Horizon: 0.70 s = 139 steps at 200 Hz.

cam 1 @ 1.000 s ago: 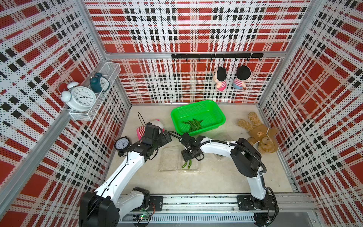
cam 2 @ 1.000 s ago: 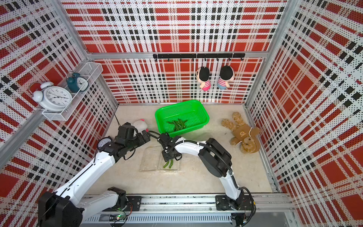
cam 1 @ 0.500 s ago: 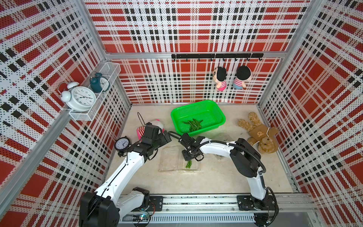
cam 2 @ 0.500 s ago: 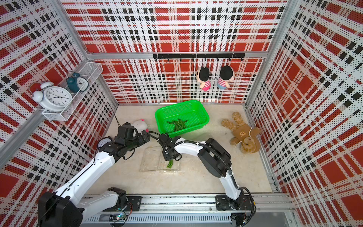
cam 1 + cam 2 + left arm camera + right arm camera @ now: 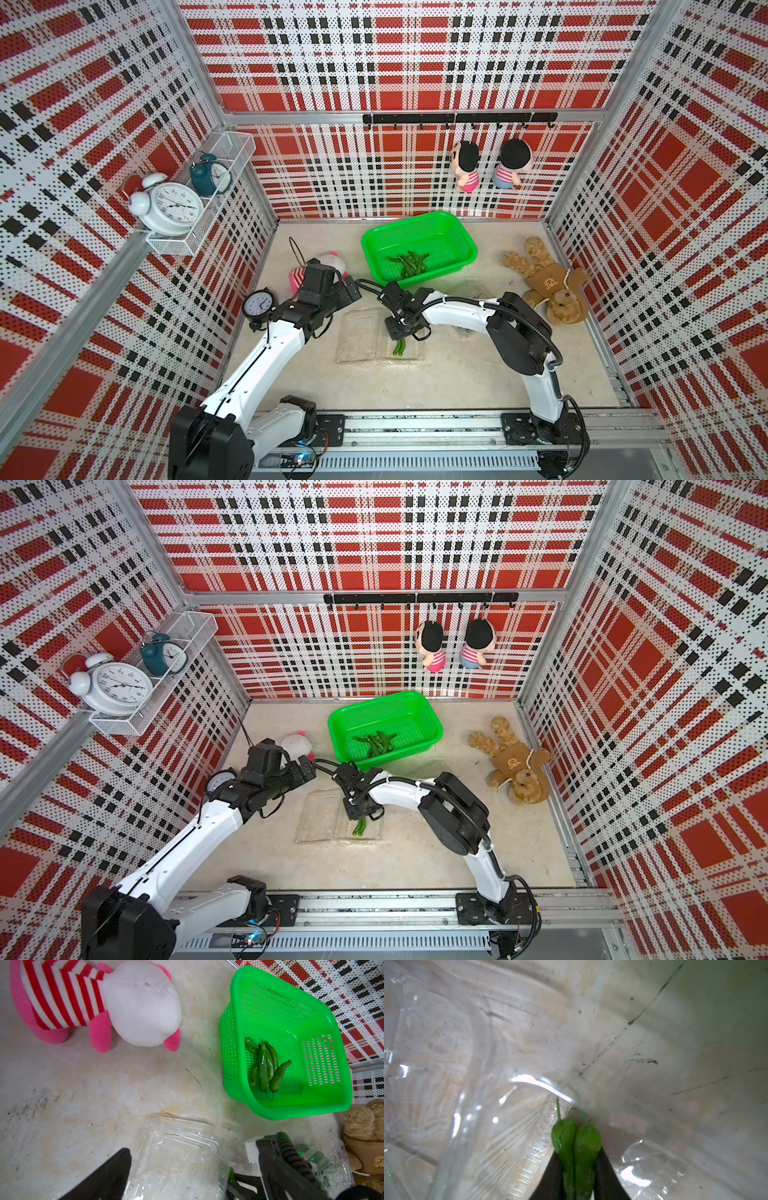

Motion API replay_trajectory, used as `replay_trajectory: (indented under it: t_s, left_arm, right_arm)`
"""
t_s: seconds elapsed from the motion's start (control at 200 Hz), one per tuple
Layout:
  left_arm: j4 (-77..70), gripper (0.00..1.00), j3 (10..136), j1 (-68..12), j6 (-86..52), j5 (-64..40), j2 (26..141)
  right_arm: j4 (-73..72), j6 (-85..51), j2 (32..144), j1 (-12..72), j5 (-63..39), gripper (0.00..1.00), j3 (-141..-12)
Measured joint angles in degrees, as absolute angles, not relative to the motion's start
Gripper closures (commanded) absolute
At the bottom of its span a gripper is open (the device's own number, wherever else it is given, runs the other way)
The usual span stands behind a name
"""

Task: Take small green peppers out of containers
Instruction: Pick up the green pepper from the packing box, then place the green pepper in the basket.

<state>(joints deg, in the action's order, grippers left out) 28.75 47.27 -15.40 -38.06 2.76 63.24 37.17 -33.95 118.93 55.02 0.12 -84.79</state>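
An open clear container [image 5: 359, 338] [image 5: 318, 818] lies flat on the table's middle, lid spread out. My right gripper [image 5: 400, 337] [image 5: 360, 817] [image 5: 577, 1178] reaches down into its right half and is shut on two small green peppers [image 5: 400, 347] [image 5: 360, 827] [image 5: 577, 1147], their stems pointing out past the fingers [image 5: 552, 1176]. My left gripper [image 5: 349, 291] [image 5: 307, 771] [image 5: 191, 1167] hovers open over the container's far edge, holding nothing. A second clear container [image 5: 328, 1159] lies behind the right arm. Several more peppers [image 5: 409, 264] [image 5: 266, 1068] lie in the green basket [image 5: 440, 237] [image 5: 311, 1053].
A pink striped plush [image 5: 332, 264] [image 5: 135, 1005] lies just behind the left gripper. A small black clock [image 5: 258, 303] stands by the left arm. A brown teddy bear [image 5: 548, 286] lies at the right. Plaid walls close in on three sides.
My right gripper's jaws have closed onto the two peppers in the container. The left arm has not moved.
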Motion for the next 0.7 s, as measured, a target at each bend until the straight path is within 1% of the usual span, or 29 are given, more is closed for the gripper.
replay_trajectory:
  t_s: [0.351,0.546,0.696]
  left_arm:
    - [28.8,0.02,47.2,-15.3,-37.9,2.8,63.2]
    - [28.8,0.02,47.2,-15.1,-37.9,2.9,63.2]
    - [28.7,0.02,47.2,-15.1,-37.9,3.0,63.3]
  right_arm:
    - [42.4,-33.8,114.8,55.0,0.8,0.79,-86.3]
    - [47.8,-32.1,111.8,54.8,3.0,0.79,-94.9]
    - [50.9,-29.5,111.2,52.7,3.7,0.79,-105.0]
